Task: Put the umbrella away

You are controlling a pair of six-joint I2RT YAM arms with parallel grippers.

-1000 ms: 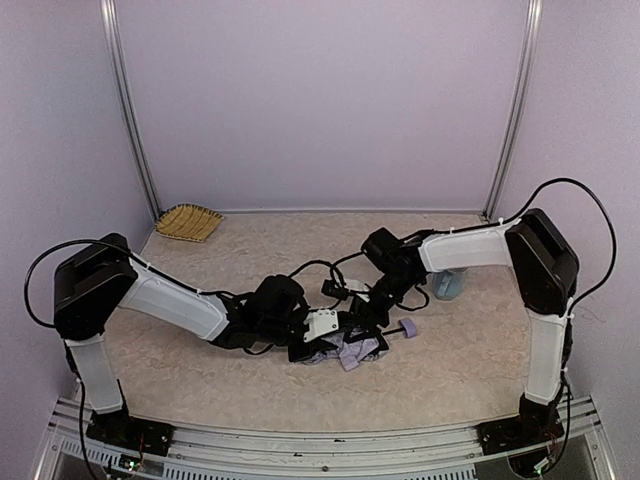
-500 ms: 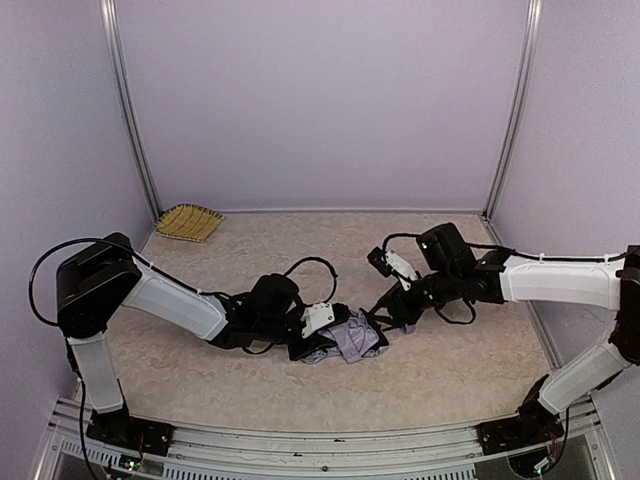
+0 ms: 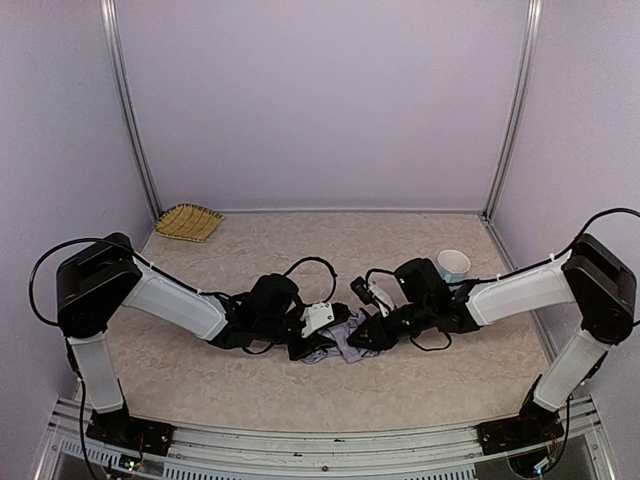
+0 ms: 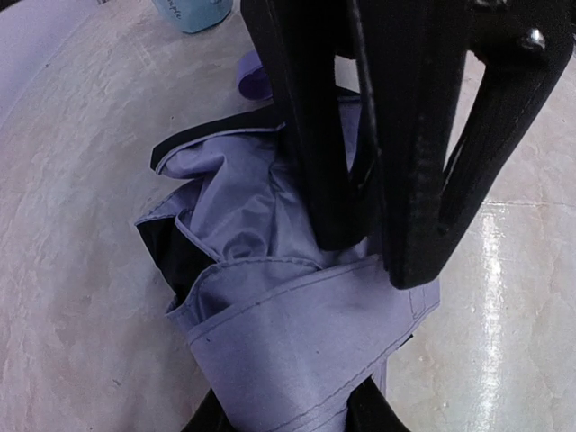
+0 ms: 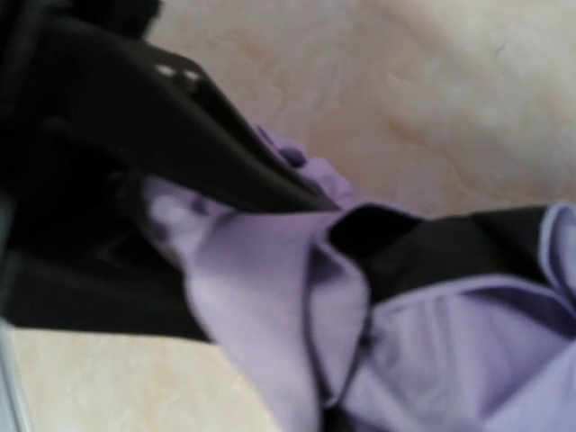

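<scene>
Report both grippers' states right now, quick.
Left gripper: closed, pinching the umbrella fabric.
Right gripper: around the umbrella's lavender end, but cannot tell how far open or closed, this view is blurred.

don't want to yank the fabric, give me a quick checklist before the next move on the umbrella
1. Left hand gripping the umbrella: ok, shut on a fold of fabric.
2. Right hand grip: cannot tell, its wrist view is blurred.
3. The umbrella bundled tight: not ok, loose and crumpled.
4. Cup upright, apart from the umbrella: ok.
5. Strap fastened: cannot tell, not in view.
</scene>
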